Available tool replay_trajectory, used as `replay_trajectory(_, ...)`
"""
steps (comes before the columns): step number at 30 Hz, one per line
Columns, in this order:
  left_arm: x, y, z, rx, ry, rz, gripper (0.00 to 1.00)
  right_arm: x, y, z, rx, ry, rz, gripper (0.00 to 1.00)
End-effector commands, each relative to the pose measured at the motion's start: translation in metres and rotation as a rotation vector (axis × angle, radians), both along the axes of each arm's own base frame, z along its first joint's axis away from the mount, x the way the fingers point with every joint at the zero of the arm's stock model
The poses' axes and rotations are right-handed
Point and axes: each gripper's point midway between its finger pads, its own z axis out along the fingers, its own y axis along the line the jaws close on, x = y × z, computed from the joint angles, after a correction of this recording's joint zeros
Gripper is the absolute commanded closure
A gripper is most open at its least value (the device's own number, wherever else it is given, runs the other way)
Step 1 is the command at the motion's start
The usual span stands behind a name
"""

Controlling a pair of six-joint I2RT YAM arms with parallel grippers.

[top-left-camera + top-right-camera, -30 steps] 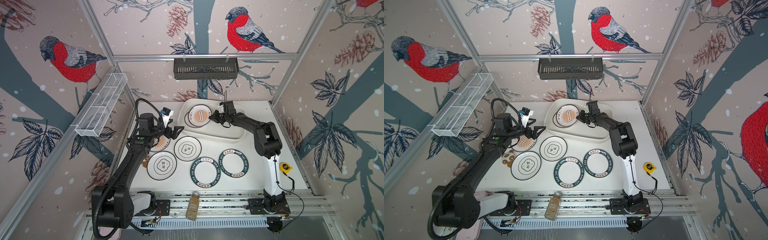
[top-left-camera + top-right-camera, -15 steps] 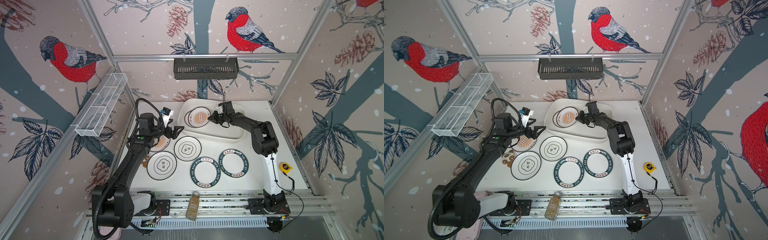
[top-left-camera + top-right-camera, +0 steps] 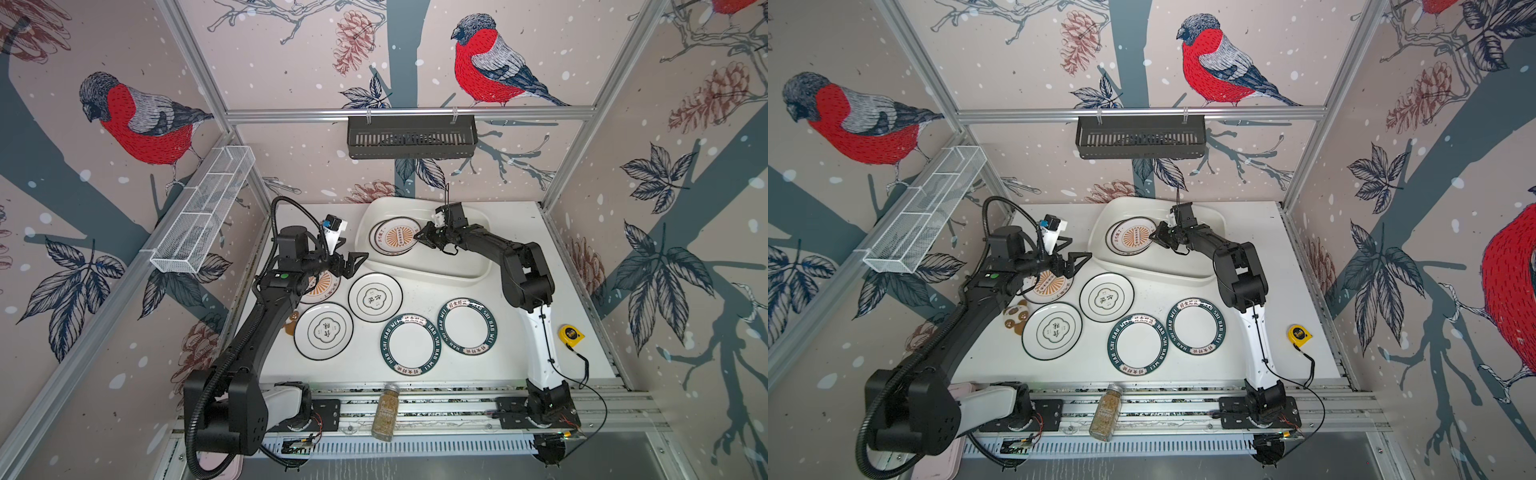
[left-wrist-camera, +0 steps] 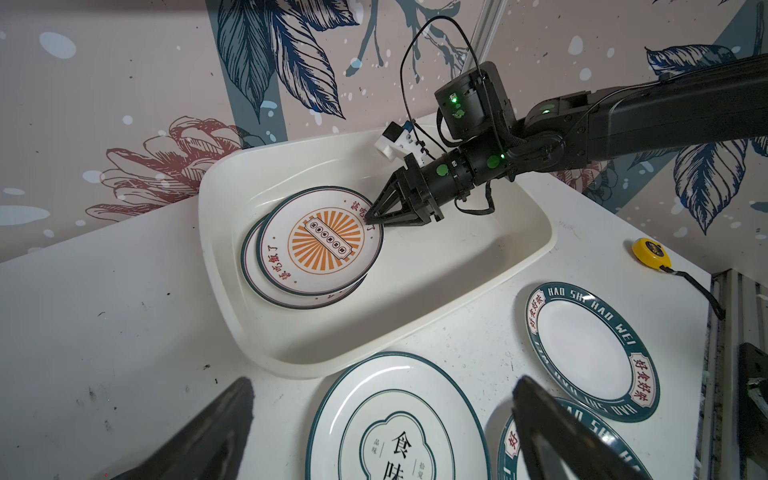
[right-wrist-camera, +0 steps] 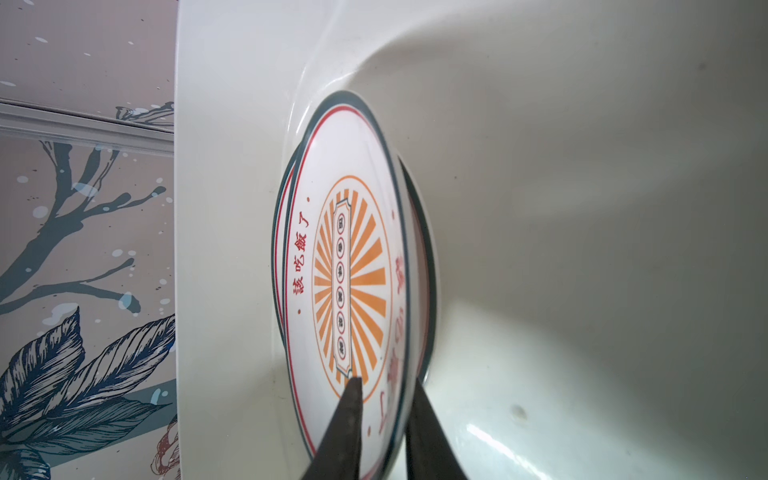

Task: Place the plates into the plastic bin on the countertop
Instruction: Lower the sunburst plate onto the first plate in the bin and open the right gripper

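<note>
The plastic bin (image 3: 469, 274) stands at the back of the countertop (image 3: 519, 361). Two sunburst plates (image 3: 395, 237) lie stacked in its left end. My right gripper (image 5: 386, 386) is low in the bin, open a narrow gap, one finger over the top plate's face (image 5: 353, 266) and one outside its rim. A third sunburst plate (image 3: 326, 289) lies under my left arm. Two flower-emblem plates (image 3: 375, 297) (image 3: 323, 330) and two green-lettered plates (image 3: 410, 345) (image 3: 467, 326) rest on the countertop. My left gripper (image 4: 382, 399) hovers wide open and empty above the flower plate (image 4: 395, 419) by the bin's front edge.
A brown cookie-like coaster (image 3: 1016, 318) lies beside my left arm. A yellow tape measure (image 3: 570, 333) sits at the right edge and a spice jar (image 3: 384, 415) on the front rails. A black basket (image 3: 411, 137) and a wire rack (image 3: 203, 212) hang on the walls.
My right gripper's jaws have parted slightly at the top sunburst plate's rim, and the plate now lies on the one beneath. The left arm has not moved.
</note>
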Motion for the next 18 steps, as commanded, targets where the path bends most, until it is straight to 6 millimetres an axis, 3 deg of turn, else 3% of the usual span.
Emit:
replay_trajectory(1, 0.0012, -0.0027, 0.0083, -0.01, -0.039, -0.019, 0.04, 0.0, -0.0001, 0.0009, -0.008, -0.012, 0.018, 0.75)
replay_trajectory(18, 0.0002, -0.0032, 0.0089, -0.012, -0.043, -0.023, 0.04, 0.0012, -0.0016, -0.0046, -0.068, -0.001, 0.028, 0.66)
